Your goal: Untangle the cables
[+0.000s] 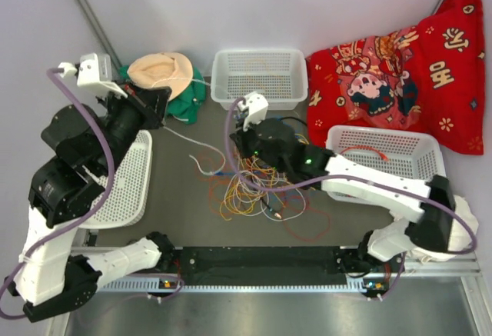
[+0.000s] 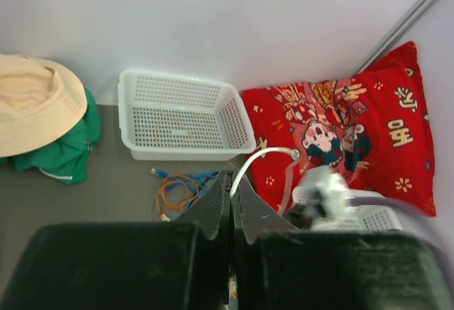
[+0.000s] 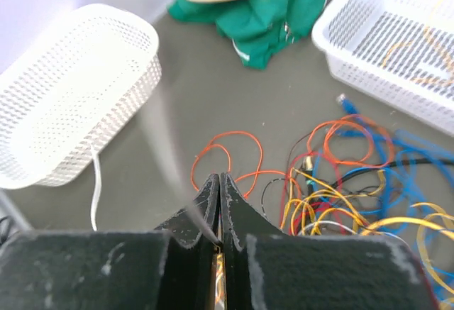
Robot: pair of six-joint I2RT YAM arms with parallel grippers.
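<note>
Left claw [image 2: 230,182] and right claw [image 3: 218,182] both grip, apparently, one white cable [image 2: 259,153] strung crosswise between them.

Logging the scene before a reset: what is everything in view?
cables: tangled pile; yellow, orange, blue, red, black; table centre
white cable: one; between the two grippers
back basket: one, white, rectangular
right basket: one, white, rectangular
oval basket: one, white, left
red cable: one; in right basket
hat: one, beige, back left
cloth: one, green, under hat
pillow: one, red, back right
table: one, grey
left gripper: black, shut on white cable
right gripper: black, shut on white cable
</note>
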